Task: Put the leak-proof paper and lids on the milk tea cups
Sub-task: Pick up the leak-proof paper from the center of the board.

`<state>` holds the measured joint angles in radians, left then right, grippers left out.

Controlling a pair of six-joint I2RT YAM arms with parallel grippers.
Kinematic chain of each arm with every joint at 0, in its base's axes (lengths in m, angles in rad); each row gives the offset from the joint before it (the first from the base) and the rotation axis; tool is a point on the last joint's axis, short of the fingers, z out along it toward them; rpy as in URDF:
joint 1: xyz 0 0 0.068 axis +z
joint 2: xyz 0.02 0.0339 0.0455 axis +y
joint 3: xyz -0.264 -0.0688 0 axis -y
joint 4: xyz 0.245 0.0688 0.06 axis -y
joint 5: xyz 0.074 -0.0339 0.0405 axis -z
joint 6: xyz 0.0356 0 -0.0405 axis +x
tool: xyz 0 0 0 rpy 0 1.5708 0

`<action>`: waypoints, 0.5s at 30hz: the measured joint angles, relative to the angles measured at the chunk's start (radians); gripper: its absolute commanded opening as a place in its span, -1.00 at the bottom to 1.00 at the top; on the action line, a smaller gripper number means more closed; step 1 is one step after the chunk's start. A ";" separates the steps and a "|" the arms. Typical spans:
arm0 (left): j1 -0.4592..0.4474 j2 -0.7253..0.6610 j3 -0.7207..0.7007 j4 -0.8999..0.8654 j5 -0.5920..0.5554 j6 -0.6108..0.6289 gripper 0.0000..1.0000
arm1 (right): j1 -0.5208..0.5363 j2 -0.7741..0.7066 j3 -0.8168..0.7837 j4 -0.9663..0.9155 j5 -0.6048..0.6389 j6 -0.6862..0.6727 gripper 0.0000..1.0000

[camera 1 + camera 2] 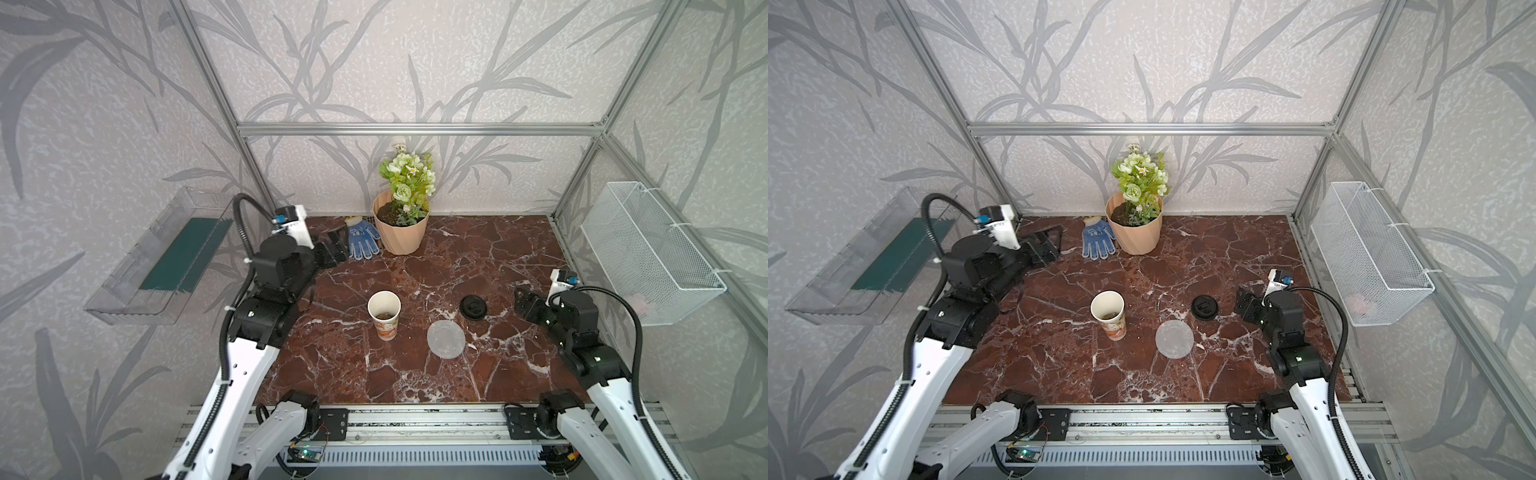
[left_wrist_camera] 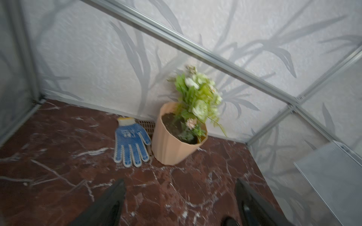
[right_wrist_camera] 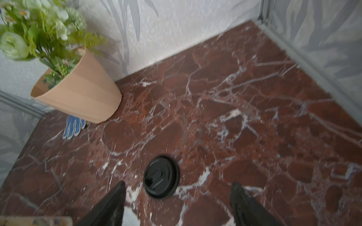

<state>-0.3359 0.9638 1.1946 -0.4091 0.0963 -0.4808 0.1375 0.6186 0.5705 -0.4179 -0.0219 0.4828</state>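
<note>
We find nothing legible: the white mark on the blue glove [image 2: 131, 143] is too blurred to read, and the printed band on the cup [image 1: 385, 316] too small.

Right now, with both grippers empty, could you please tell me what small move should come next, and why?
Probably bring the right gripper over the leak-proof paper. Its jaws stand open and empty, it is the nearer arm, yet it points at the black lid; the paper lies flat on the marble table, apart from the uncovered milk tea cup.
</note>
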 measured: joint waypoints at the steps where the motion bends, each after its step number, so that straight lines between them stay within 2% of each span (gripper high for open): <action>1: -0.065 0.024 0.015 -0.036 0.008 -0.013 0.76 | 0.000 0.004 0.003 -0.038 -0.030 0.013 0.59; 5: -0.301 0.134 0.029 -0.122 0.026 -0.066 0.75 | 0.001 0.029 0.006 -0.156 -0.143 0.054 0.59; 9: -0.490 0.337 0.084 -0.192 0.023 -0.081 0.75 | 0.001 0.035 0.002 -0.225 -0.242 0.087 0.58; 11: -0.549 0.451 0.123 -0.233 0.021 -0.089 0.77 | 0.001 0.026 -0.010 -0.242 -0.285 0.099 0.55; 13: -0.566 0.538 0.142 -0.266 0.025 -0.105 0.77 | 0.003 0.014 -0.034 -0.245 -0.323 0.111 0.42; 15: -0.566 0.603 0.146 -0.291 0.033 -0.121 0.82 | 0.015 0.004 -0.077 -0.233 -0.357 0.136 0.41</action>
<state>-0.9024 1.5669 1.3403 -0.7006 0.1295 -0.6014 0.1528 0.6224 0.4938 -0.6510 -0.3790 0.6189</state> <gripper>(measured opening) 0.892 0.715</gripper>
